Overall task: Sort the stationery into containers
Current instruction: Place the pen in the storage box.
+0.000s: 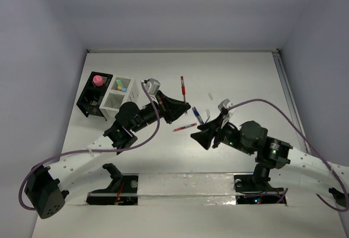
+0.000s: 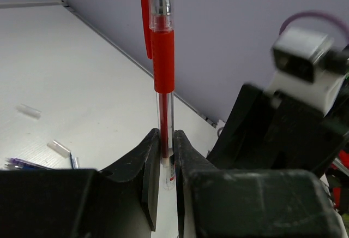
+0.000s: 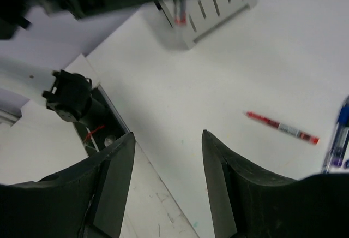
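Even, soft overhead light; wrist views blurred up close

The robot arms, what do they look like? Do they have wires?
The left arm and right arm are mostly black, with white sections dotted with holes lower down. Each carries a looping purple cable and a small white camera block near the wrist. The left gripper and right gripper have two chunky black fingers.

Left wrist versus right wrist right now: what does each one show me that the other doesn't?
Left wrist only: the left end effector shut on a red pen, plus clear caps. Right wrist only: the right end effector open and empty, a second red pen lying loose, and the white slatted box. Both: the blue pen and the white table.
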Controlling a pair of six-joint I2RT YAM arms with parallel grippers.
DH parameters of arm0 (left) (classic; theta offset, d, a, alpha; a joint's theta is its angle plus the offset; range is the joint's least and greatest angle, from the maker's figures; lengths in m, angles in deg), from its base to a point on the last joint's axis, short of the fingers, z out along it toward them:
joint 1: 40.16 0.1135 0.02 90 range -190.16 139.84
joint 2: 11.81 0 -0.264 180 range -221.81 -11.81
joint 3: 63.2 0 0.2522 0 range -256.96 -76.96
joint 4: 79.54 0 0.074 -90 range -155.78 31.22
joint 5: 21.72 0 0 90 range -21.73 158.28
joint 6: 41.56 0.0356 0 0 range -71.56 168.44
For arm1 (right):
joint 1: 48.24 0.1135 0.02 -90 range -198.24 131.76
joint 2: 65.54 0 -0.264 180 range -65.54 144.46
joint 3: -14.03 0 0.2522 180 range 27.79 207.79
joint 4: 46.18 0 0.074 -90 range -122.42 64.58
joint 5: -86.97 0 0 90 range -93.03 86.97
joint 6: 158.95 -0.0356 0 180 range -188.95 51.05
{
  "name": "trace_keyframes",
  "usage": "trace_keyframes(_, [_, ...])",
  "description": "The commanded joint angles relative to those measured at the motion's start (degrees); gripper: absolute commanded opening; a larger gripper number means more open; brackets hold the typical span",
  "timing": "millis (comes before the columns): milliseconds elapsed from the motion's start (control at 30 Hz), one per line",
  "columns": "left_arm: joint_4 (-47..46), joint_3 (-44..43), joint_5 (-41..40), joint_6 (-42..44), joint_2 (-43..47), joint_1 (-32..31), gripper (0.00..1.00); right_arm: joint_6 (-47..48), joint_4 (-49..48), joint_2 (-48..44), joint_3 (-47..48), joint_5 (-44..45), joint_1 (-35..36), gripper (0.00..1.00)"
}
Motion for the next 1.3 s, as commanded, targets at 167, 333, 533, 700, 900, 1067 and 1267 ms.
trace_keyframes(167, [-11.19,4.05,10.78,-2.19,0.51,-0.14,0.0,11.6,10.55,-0.93,19.11,-1.19,-0.85,0.71])
trace_keyframes(333, [-13.48,5.37,12.8,-2.98,0.34,-0.14,0.0,12.91,14.33,6.71,26.4,6.99,-0.85,0.77])
trace_keyframes(533, [-11.73,5.37,10.96,-2.46,0.34,-0.14,0.0,14.58,16.01,17.17,34.58,11.74,-0.85,0.77])
trace_keyframes(700, [-11.02,5.11,10.08,-1.58,-0.19,-0.14,0.0,14.94,16.18,21.66,37.4,13.86,-1.37,0.67])
trace_keyframes(900, [-10.23,4.76,9.82,-0.79,-0.28,-0.14,0.0,14.5,15.04,24.74,37.23,13.86,-2.43,0.56])
trace_keyframes(1067, [-9.97,5.2,9.38,-0.44,-0.36,-0.14,0.0,13.97,13.55,25.18,36.26,13.42,-3.66,0.51])
trace_keyframes(1267, [-9.79,5.37,8.59,0.0,-0.28,-0.14,0.0,13.36,11.97,25.53,35.64,12.98,-4.28,0.09])
